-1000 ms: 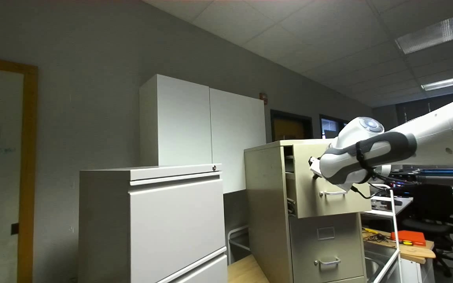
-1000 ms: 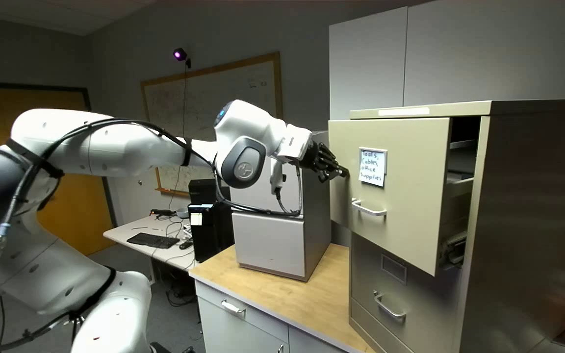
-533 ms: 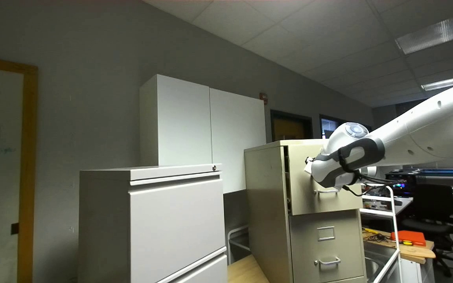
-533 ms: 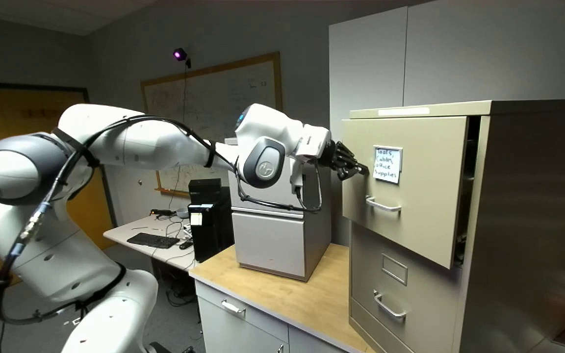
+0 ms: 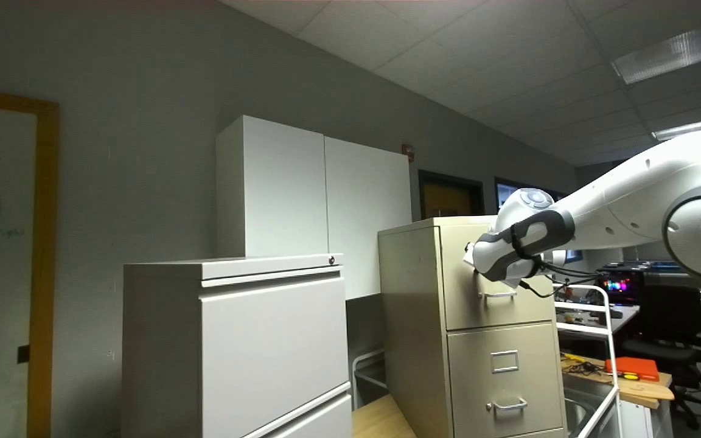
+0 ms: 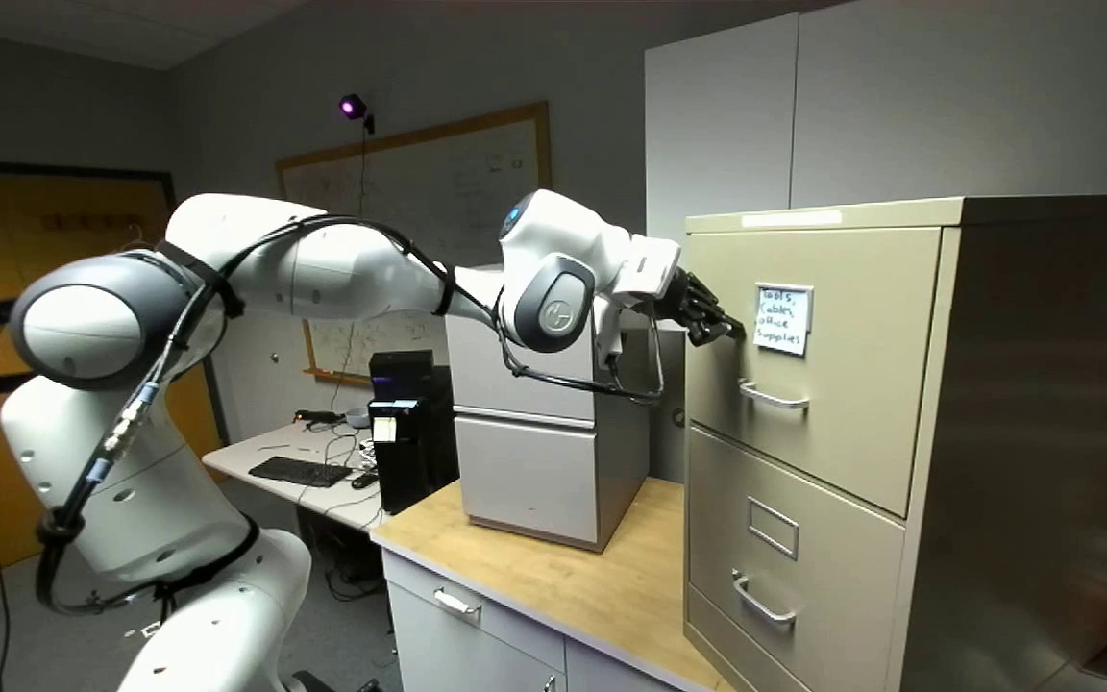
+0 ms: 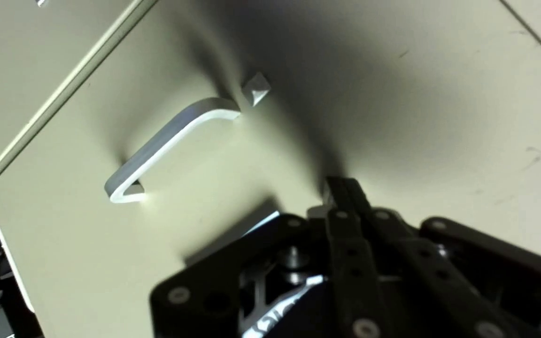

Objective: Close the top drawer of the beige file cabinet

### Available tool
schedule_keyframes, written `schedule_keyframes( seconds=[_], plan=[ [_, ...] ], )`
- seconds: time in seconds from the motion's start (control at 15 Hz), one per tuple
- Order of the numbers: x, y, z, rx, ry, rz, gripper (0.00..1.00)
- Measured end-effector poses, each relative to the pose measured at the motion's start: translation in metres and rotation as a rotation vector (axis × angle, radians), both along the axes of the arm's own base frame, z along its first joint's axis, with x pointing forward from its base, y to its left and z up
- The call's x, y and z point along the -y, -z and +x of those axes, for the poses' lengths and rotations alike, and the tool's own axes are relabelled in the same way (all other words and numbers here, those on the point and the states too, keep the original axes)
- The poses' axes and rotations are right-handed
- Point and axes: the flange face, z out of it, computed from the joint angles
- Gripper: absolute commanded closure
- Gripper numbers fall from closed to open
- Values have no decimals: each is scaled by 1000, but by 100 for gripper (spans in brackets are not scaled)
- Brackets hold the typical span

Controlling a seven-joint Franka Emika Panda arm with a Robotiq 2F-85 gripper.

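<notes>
Likely seated: finish squarely

The top drawer (image 6: 851, 375) looks flush in the beige file cabinet (image 6: 1034, 432) at right. The gripper (image 7: 343, 184), jaws pressed together, stands left of the label (image 6: 783, 319) in an exterior view; press lightly, then withdraw straight.

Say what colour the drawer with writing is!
Beige; the top drawer shows best in an exterior view.
</notes>
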Motion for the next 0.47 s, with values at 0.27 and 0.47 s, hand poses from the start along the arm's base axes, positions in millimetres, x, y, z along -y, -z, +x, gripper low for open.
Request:
schedule_keyframes(
  seconds=[0.27, 0.47],
  plan=[
    [3, -9, 3, -51, -5, 28, 100],
    [8, -15, 4, -79, -26, 56, 100]
  ],
)
